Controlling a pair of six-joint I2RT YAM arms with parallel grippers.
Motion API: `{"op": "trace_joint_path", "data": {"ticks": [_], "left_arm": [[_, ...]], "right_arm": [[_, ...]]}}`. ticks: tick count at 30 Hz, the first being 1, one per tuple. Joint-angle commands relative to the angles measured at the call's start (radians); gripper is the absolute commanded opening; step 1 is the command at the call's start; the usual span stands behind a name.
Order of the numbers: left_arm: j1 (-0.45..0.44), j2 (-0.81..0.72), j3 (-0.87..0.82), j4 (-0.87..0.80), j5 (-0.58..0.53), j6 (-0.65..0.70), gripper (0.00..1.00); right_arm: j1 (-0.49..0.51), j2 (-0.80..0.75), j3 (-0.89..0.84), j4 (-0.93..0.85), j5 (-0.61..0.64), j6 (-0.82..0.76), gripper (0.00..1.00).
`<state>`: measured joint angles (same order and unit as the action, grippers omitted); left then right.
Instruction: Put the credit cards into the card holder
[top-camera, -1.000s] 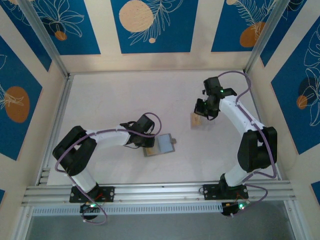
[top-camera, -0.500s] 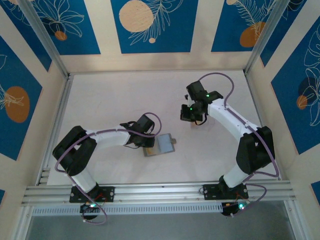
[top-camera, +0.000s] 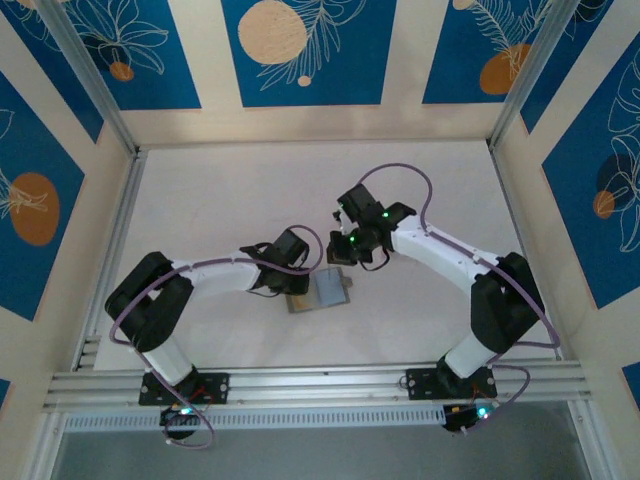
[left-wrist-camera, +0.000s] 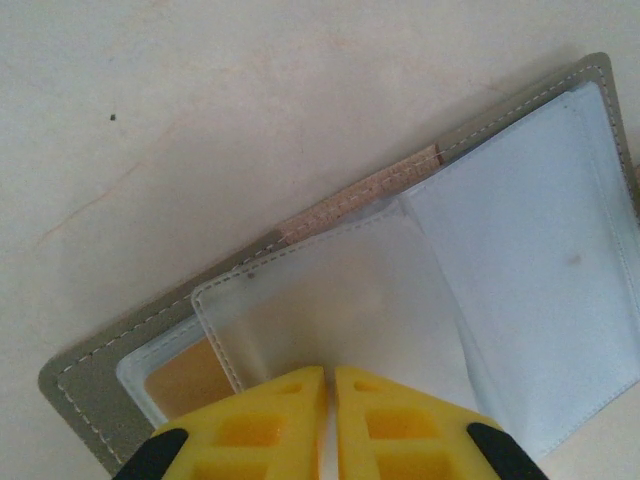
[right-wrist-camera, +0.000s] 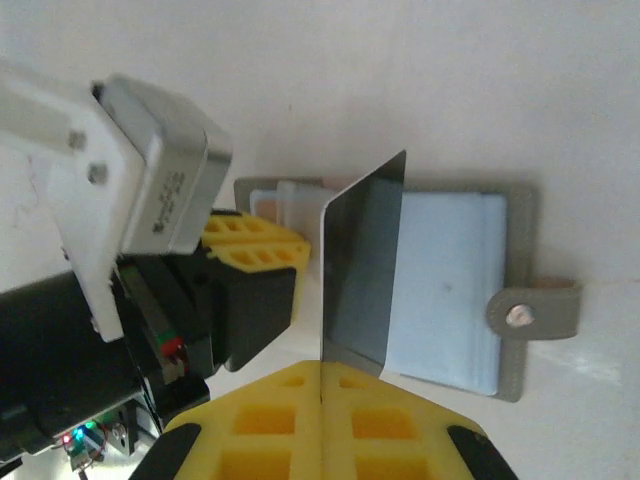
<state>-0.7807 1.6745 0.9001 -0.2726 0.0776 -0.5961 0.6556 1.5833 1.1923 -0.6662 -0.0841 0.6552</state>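
Lower dark card (right-wrist-camera: 362, 270) edge hidden in right claw (right-wrist-camera: 322, 388)

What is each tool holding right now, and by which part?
Right tool grips a dark credit card by its near edge. Left tool pinches the card holder's clear sleeve at its free edge.
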Motion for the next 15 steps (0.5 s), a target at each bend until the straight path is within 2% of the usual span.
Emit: {"op": "trace_joint_path", "data": {"ticks": [1, 15], "left_arm": [[-0.014, 0.024, -0.047, -0.080, 0.034, -0.001, 0.11], [-0.012, 0.022, -0.050, -0.078, 0.037, -0.004, 0.11]], "right_arm": [[0.024, 0.015, -0.036, 0.053, -0.047, 0.051, 0.00], [0.027, 0.081, -0.144, 0.202, -0.109, 0.080, 0.00]]}}
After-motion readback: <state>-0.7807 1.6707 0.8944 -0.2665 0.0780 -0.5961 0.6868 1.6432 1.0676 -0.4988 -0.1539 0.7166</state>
